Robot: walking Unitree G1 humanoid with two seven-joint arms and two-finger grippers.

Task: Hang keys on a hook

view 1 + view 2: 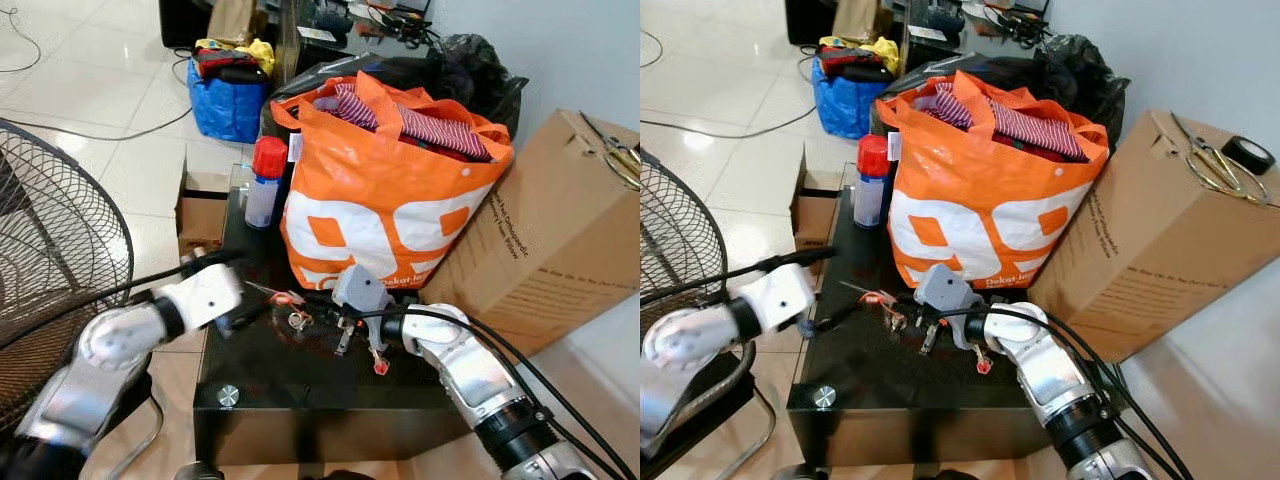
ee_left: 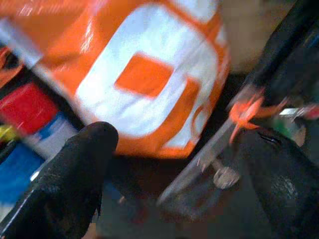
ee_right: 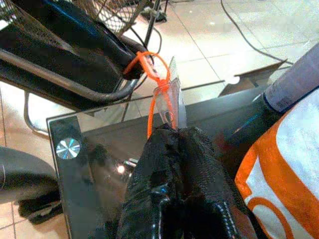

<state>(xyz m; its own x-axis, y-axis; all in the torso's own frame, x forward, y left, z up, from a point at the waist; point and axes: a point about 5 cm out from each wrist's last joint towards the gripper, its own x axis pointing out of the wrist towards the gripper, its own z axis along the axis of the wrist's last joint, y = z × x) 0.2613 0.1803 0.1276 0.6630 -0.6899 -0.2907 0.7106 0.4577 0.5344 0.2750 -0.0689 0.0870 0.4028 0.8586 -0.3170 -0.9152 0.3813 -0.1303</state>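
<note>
Right hand pinches the key tag — left hand spread.

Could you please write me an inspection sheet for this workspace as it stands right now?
Surface: glossy black glass table, round silver fitting at its near corner.
Job's things: clear plastic tag on an orange cord, metal keys lying on the glass; no hook seen.
Clutter: big orange-and-white shopping bag of striped cloth, red-capped spray can, both on the table.
Grippers: right pincer shut on the tag; left pincer open, close to the cord.
Cables: black cables along the right arm; a cord across the floor tiles.
Surroundings: brown cardboard box with scissors and tape on top, wire fan guard, blue bag.
</note>
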